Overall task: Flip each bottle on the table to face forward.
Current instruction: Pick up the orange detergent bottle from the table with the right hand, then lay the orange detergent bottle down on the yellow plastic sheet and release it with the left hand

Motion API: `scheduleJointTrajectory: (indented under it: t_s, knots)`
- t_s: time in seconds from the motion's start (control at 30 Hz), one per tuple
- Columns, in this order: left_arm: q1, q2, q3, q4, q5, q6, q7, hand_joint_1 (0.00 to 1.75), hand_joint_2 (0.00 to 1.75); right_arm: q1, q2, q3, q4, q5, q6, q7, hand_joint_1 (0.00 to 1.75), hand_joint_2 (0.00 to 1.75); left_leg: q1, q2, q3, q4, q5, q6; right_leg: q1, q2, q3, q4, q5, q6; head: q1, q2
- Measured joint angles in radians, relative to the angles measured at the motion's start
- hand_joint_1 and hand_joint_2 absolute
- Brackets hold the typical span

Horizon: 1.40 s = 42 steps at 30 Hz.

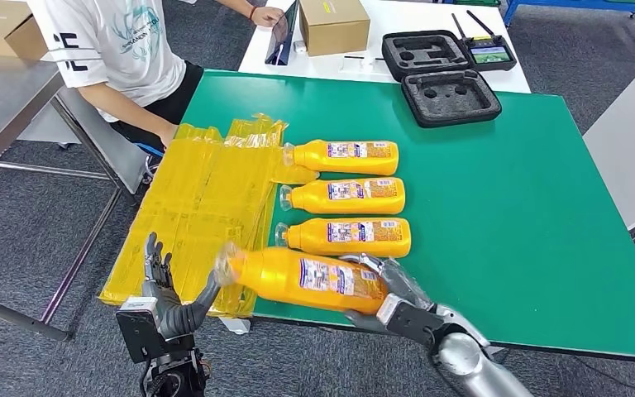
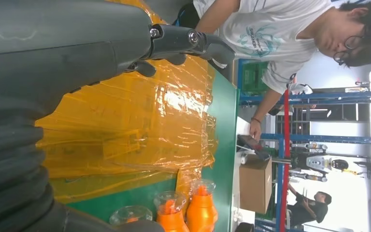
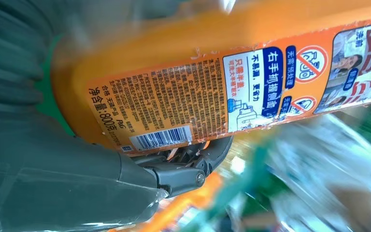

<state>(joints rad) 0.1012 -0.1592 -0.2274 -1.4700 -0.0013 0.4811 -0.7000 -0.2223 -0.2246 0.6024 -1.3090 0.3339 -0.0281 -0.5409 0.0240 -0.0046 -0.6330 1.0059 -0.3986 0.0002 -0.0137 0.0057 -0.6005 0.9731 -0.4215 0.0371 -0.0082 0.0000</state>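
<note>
Bottles lie in a row on the green worktop, three of them, all on their sides with clear caps toward the yellow plastic sheets. A fourth orange bottle is in the right hand, near the front edge. Its fingers wrap around the bottle's bottom end, and the back label faces up. The left hand is by the worktop's front left corner, fingers spread, holding nothing. A person in a white shirt sits behind the sheets.
</note>
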Motion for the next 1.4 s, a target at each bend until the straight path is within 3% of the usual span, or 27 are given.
scheduleJointTrajectory:
  t_s: [0.27,0.53,0.97,1.2,1.4]
  knots:
    - [-0.004,-0.001,-0.002,-0.020,0.014,-0.077,0.000,0.00,1.75,0.047,0.160,-0.035,-0.045,-0.112,-0.031,-0.059,1.75,1.75,0.000,0.000,0.000,0.000,0.000,0.000,0.000,0.000,0.000,0.000,0.000,0.000,0.000,0.000]
    - [-0.011,0.003,-0.036,-0.056,0.076,-0.230,0.000,0.00,1.75,0.053,0.260,-0.093,0.019,-0.177,0.004,-0.070,1.75,1.75,0.000,0.000,0.000,0.000,0.000,0.000,0.000,0.000,0.000,0.000,0.000,0.000,0.000,0.000]
    - [0.000,0.023,-0.138,-0.104,-0.027,-0.341,0.000,0.00,1.75,0.066,0.342,-0.165,0.149,-0.164,0.063,-0.089,1.75,1.75,0.000,0.000,0.000,0.000,0.000,0.000,0.000,0.000,0.000,0.000,0.000,0.000,0.000,0.000]
    - [-0.052,0.028,-0.151,-0.052,-0.081,-0.327,0.030,0.00,1.75,0.066,0.378,-0.162,0.188,-0.079,0.057,-0.067,1.75,1.75,0.000,0.000,0.000,0.000,0.000,0.000,0.000,0.000,0.000,0.000,0.000,0.000,0.000,0.000]
    - [-0.087,0.033,-0.148,0.026,-0.036,-0.390,0.071,0.00,1.75,0.058,0.410,-0.132,0.235,-0.011,0.064,-0.055,1.75,1.75,0.000,0.000,0.000,0.000,0.000,0.000,0.000,0.000,0.000,0.000,0.000,0.000,0.000,0.000]
